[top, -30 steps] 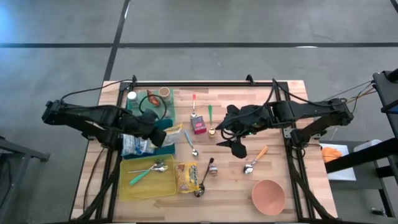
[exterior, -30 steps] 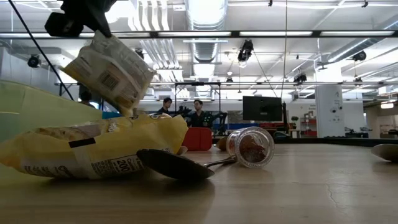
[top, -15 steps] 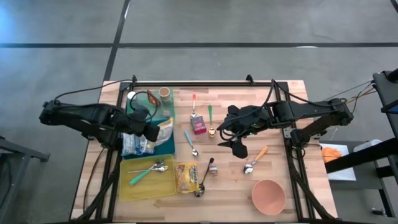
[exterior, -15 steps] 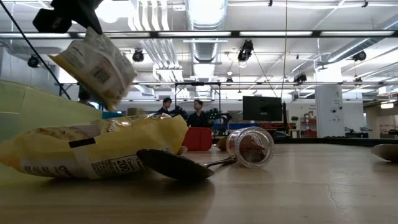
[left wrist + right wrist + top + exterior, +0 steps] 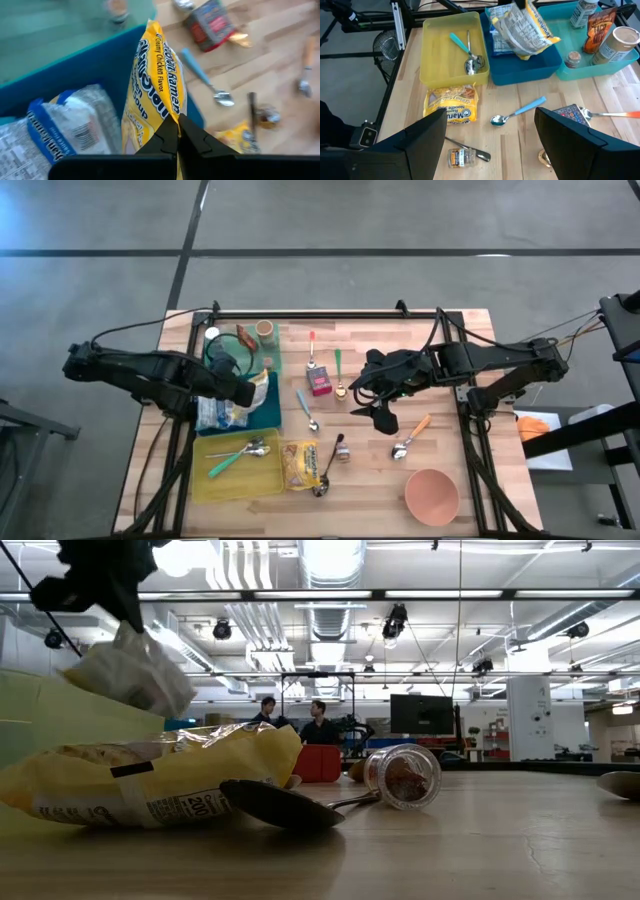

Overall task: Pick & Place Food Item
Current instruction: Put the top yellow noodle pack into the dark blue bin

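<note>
Ramen packet [image 5: 155,90]: yellow, blue lettering. Bin [image 5: 540,67] under it: blue. Neighbouring bin [image 5: 592,70]: teal. Tray [image 5: 437,45]: translucent yellow, teal-handled spoon [image 5: 462,44] inside. Second noodle packet [image 5: 451,104]: yellow, blue label. Worktop [image 5: 380,480]: pale wood strips. Bowl [image 5: 432,495]: salmon pink. Small box [image 5: 320,383]: red.

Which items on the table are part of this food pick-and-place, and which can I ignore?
In the job:
- ramen packet, pinched in the shut left gripper
- blue bin under it, holding other packets
- second noodle packet, still on the table

Lying about:
- yellow tray with cutlery
- blue-handled spoon
- small jar, on its side
- pink bowl
- right gripper, open, idle
</note>
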`<action>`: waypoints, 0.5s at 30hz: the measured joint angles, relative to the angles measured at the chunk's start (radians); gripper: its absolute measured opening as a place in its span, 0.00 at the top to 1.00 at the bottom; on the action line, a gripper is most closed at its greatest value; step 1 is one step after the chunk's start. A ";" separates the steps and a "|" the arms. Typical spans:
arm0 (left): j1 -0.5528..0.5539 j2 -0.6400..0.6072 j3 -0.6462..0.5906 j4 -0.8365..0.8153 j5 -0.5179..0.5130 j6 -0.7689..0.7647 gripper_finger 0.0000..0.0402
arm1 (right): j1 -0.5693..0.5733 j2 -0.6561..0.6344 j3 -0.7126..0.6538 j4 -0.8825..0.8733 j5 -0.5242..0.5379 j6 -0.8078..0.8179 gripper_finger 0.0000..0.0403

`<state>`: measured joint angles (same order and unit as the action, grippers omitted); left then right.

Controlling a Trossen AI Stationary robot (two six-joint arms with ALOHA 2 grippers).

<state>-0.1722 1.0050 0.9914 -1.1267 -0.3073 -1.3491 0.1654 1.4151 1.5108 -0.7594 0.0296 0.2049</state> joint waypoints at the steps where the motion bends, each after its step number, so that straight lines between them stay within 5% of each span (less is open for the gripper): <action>1: 0.000 0.000 -0.019 0.000 0.000 -0.016 1.00 | 0.000 0.000 0.000 -0.001 0.000 0.001 0.25; 15: -0.004 -0.002 -0.271 0.138 0.061 -0.129 1.00 | 0.000 0.000 0.000 -0.010 -0.001 0.005 0.25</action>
<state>-0.1763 1.0031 0.7201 -0.9891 -0.2460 -1.4784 0.1654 1.4151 1.5108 -0.7692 0.0288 0.2100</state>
